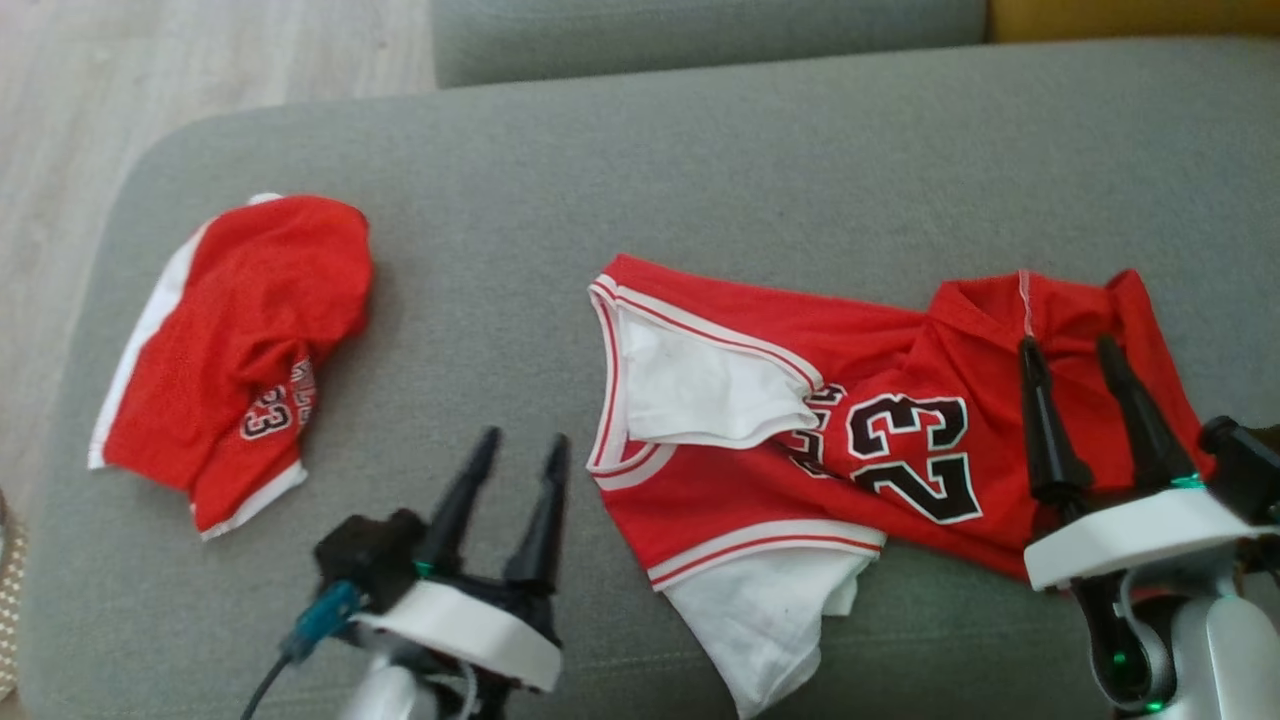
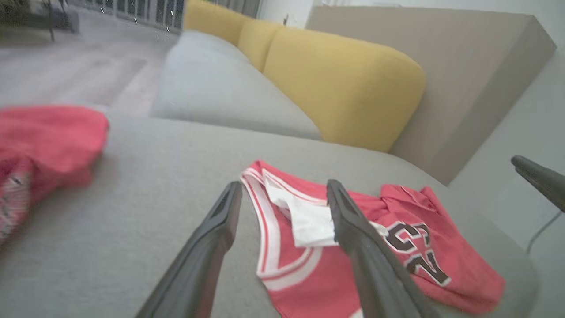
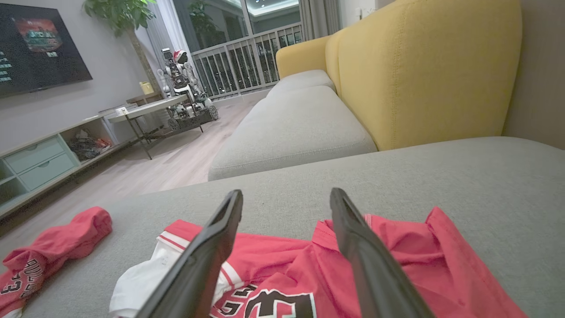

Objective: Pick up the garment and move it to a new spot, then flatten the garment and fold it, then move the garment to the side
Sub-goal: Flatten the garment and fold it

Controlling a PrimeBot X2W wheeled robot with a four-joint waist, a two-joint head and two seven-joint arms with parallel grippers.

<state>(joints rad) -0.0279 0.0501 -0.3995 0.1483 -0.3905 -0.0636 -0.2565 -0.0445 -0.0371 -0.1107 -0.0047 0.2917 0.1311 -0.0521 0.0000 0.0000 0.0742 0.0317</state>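
While apart and empty, left fingers (image 1: 462, 500), right fingers (image 1: 1040, 420) above grey sofa seat (image 1: 700, 160), yellow backrest (image 3: 419, 66) beyond.

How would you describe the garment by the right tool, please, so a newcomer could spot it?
On the grey sofa cushion, look at its right half. The red jersey lies spread, showing a large black 23 and white lining, unlike the crumpled red garment at left.
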